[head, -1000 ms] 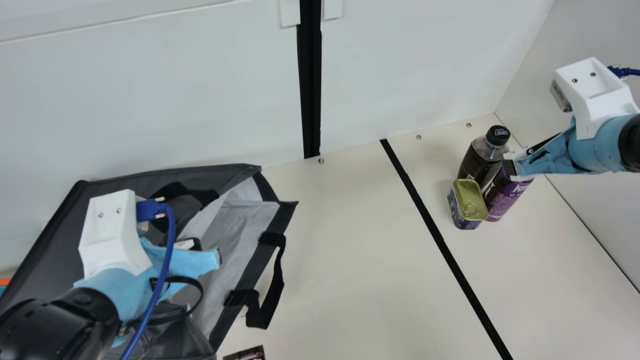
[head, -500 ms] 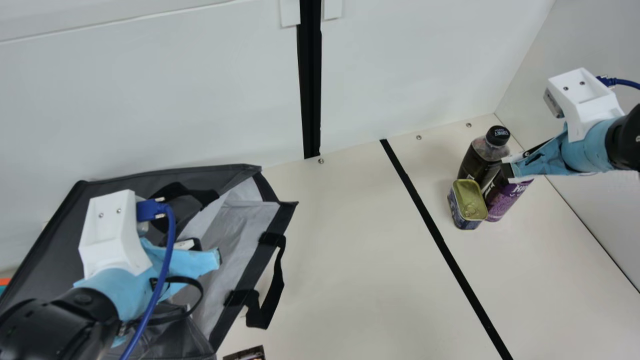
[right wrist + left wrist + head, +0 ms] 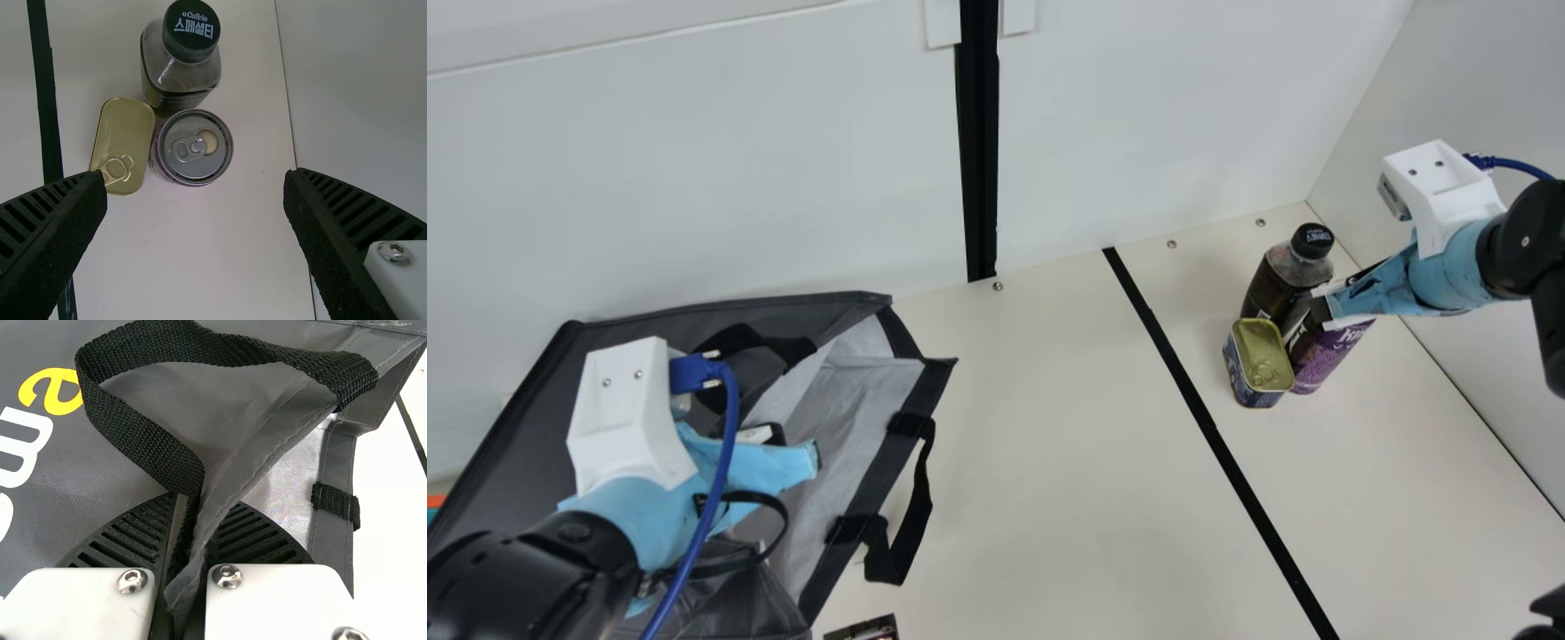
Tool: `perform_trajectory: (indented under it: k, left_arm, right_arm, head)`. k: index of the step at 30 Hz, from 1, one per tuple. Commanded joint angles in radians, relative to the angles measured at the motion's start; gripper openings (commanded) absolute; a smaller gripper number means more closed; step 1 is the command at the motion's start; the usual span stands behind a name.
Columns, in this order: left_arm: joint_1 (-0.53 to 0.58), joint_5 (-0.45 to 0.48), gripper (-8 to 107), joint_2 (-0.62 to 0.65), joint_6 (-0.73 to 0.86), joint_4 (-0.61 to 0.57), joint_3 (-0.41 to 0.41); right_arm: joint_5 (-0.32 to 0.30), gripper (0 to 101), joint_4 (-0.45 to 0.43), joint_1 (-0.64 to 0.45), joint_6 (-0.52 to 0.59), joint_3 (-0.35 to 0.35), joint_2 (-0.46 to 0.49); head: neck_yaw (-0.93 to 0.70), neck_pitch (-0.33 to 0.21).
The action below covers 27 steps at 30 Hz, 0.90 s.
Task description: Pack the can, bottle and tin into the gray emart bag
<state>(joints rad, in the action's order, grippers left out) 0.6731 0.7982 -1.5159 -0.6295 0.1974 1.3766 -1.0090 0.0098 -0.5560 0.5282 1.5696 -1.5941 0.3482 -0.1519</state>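
Observation:
At the left of the main view my left gripper (image 3: 805, 458) is over the mouth of the gray bag (image 3: 516, 418), which lies tilted with its pale lining showing. In the left wrist view the left gripper (image 3: 187, 513) is shut on the bag's rim (image 3: 250, 463) beside a black handle (image 3: 137, 447). My right gripper (image 3: 1320, 307) hangs above the purple can (image 3: 1325, 356), hiding its top. The right wrist view has the right gripper (image 3: 193, 177) open, the can (image 3: 193, 147) between and beyond its fingers. Bottle (image 3: 1280, 284) and tin (image 3: 1258, 360) stand close beside the can.
A second bag handle (image 3: 920, 498) hangs onto the cream table (image 3: 1049, 462). A small dark printed item (image 3: 863, 629) sits at the bottom edge. White walls rise behind and at the right, close to the right arm. A black strip (image 3: 1209, 427) crosses the table.
The right arm's wrist has come down and a little to the left, its fingertips shifting slightly left above the can. The left arm, bag, bottle, can and tin have kept still.

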Motion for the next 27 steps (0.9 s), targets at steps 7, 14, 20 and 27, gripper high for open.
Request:
perform_trajectory:
  k: [7,14,20,27]
  left_arm:
    - [0.000,0.000,10,0.000,0.000,0.000,0.000]
    - [0.000,0.000,10,0.000,0.000,0.000,0.000]
    - [0.000,0.000,10,0.000,0.000,0.000,0.000]
    - [0.000,0.000,10,0.000,0.000,0.000,0.000]
  right_arm:
    - [0.023,91,0.001,-0.007,0.002,-0.007,-0.040]
    - [0.032,91,0.013,-0.014,0.000,-0.001,-0.084]
    - [0.033,91,0.028,-0.016,-0.003,0.011,-0.124]
    - [0.036,91,0.045,-0.017,-0.005,0.028,-0.170]
  head:
    - [0.001,-0.023]
    - [0.001,-0.023]
    - [0.001,-0.023]
    - [0.001,-0.023]
